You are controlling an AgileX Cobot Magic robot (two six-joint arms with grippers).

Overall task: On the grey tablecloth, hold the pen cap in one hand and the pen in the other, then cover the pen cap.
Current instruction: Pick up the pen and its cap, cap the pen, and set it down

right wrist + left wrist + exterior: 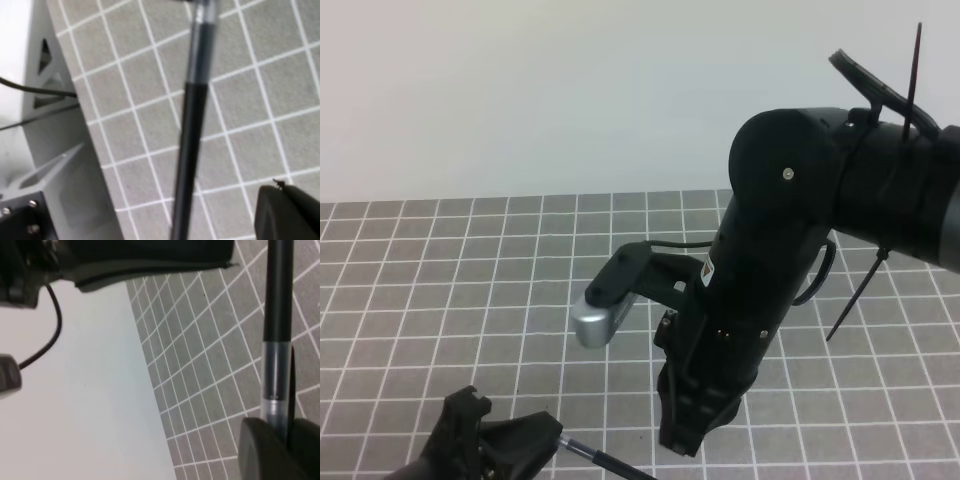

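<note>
I see the pen (278, 315) held in the air above the grey tablecloth (470, 270), gripped at one end by my left end effector (535, 440), which is clenched on it. In the left wrist view the fingers (260, 450) pinch the clear section of the barrel and the black shaft runs away from them. In the high view only a short stretch of the pen shows, sticking out from the left end effector toward the right end effector (685, 435), which hangs just beside it with its tip pointed down at the cloth.

My right end effector is clenched too, but I cannot tell from these views whether it holds the pen cap; I cannot pick the cap out with certainty anywhere. The right wrist view shows the pen crossing close in front of that end effector, above the cloth.

My reading: both pickups look finished and the two arms are brought together, but I judge the capping not yet begun. What is left is lining up the pen and the cap and pushing them together.
</note>
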